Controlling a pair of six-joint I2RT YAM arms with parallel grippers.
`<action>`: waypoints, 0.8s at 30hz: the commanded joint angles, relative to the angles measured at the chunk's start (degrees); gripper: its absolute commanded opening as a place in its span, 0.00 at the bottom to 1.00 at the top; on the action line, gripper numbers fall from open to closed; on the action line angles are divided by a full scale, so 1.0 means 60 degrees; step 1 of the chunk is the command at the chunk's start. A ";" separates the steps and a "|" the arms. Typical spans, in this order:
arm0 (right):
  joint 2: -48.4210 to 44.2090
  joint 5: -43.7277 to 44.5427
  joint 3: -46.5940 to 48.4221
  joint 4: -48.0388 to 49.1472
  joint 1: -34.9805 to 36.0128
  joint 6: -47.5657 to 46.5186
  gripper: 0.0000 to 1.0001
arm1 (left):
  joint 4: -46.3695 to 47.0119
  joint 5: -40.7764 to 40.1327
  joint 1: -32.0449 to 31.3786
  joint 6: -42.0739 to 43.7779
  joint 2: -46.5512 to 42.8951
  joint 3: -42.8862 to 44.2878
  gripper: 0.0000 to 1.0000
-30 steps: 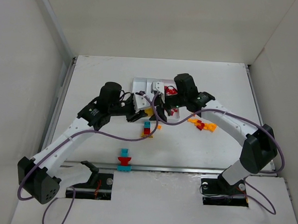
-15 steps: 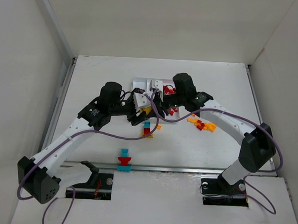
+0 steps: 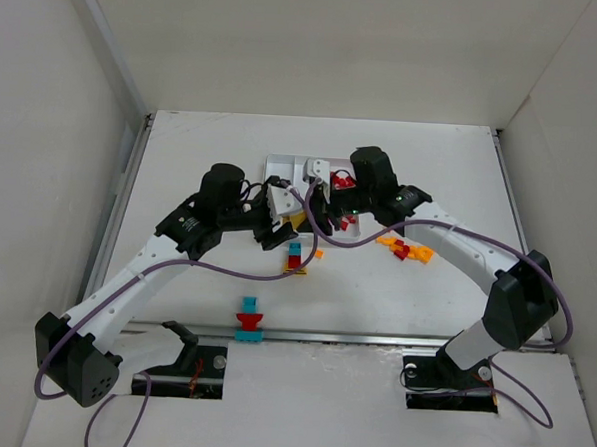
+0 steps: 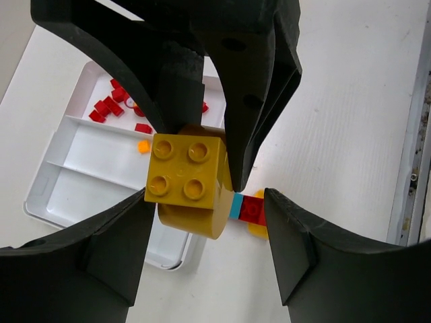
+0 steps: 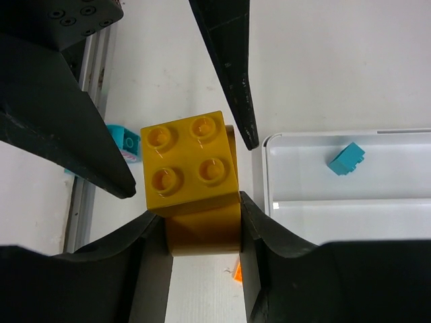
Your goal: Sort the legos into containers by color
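Sitting clamped within the right claw (image 5: 201, 219): yellow lego (image 5: 190, 161).

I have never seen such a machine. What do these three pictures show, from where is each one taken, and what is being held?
These are two robot arms, each ending in a two-finger pincer. One picture looks down from above; the others come from wrist cameras. The right pincer grips a yellow four-stud plastic brick; the left pincer stands open around it. On the white table lie a white three-compartment plastic tray holding small red bricks and a teal brick, plus a red-and-orange heap of bricks.
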 commanded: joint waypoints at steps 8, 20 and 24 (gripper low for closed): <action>-0.0805 -0.0423 -0.0022 0.0407 0.0105 -0.0250 0.02 | 0.0025 -0.0275 -0.0052 0.0445 -0.0265 -0.0054 0.56; -0.0893 -0.0776 -0.0022 0.0231 0.0105 -0.0250 0.02 | 0.0391 0.0192 -0.0052 0.0358 -0.0177 0.0122 0.52; -0.0806 -0.0688 -0.0022 0.0231 0.0105 -0.0250 0.02 | 0.0391 0.0706 -0.0052 0.0271 -0.0368 0.0210 0.18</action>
